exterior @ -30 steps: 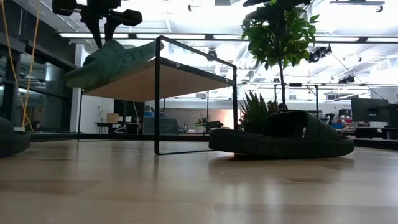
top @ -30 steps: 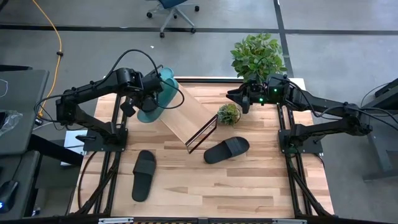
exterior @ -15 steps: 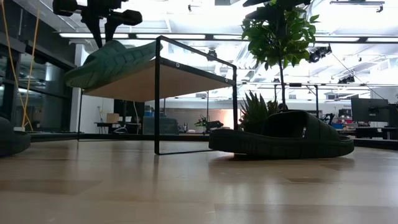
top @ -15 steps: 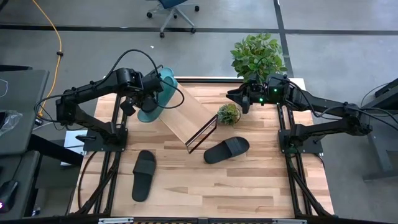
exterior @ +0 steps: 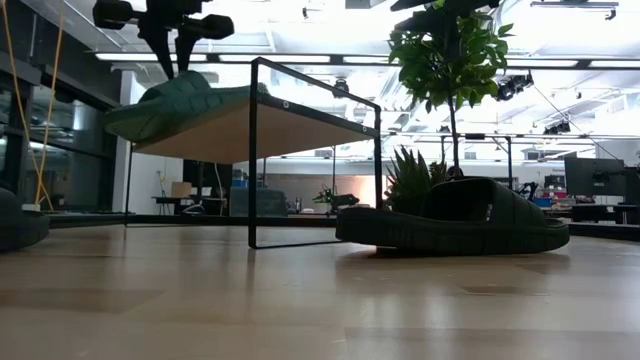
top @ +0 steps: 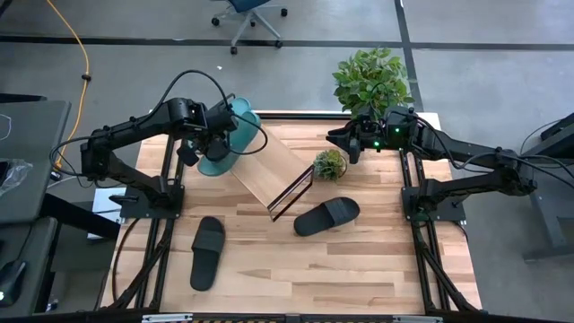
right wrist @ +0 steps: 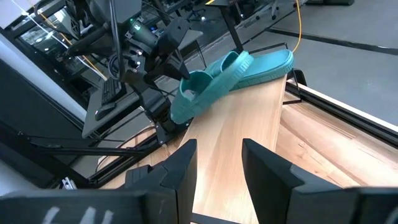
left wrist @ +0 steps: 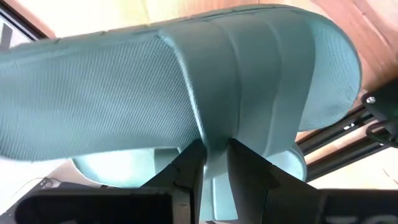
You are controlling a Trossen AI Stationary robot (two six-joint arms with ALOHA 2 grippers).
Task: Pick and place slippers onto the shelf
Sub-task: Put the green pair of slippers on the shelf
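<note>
My left gripper point(top: 213, 140) point(exterior: 178, 58) hangs over the shelf's point(top: 269, 170) point(exterior: 270, 130) point(right wrist: 242, 137) high far-left end, shut on a teal slipper point(top: 218, 154) point(exterior: 168, 105) point(left wrist: 186, 93) point(right wrist: 196, 93). A second teal slipper point(top: 242, 121) point(right wrist: 264, 65) lies along that end of the board. Two black slippers rest sole-down on the table, one near the left point(top: 208, 251) and one right of the shelf point(top: 327, 215) point(exterior: 455, 225). My right gripper point(top: 345, 144) point(right wrist: 219, 168) is open and hovers at the far right, holding nothing. My left gripper pinches the teal slipper's wide strap point(left wrist: 214, 140) between its two fingers point(left wrist: 189, 165), at the strap's raised middle. The fingers come from above, pointing down. The slipper is held tipped up on its side over the shelf's upper end point(exterior: 215, 100), one end reaching out past the board.
A small potted plant point(top: 330, 163) stands just right of the shelf's wire frame point(top: 291, 193), and a large leafy plant point(top: 372, 81) point(exterior: 450, 50) stands at the far right corner. Bare tabletop point(top: 269, 260) spreads along the near side between the black slippers.
My left gripper has moved slightly right in the low view, still shut. The teal slipper, tipped up over the shelf edge a second ago, is still held that way.
</note>
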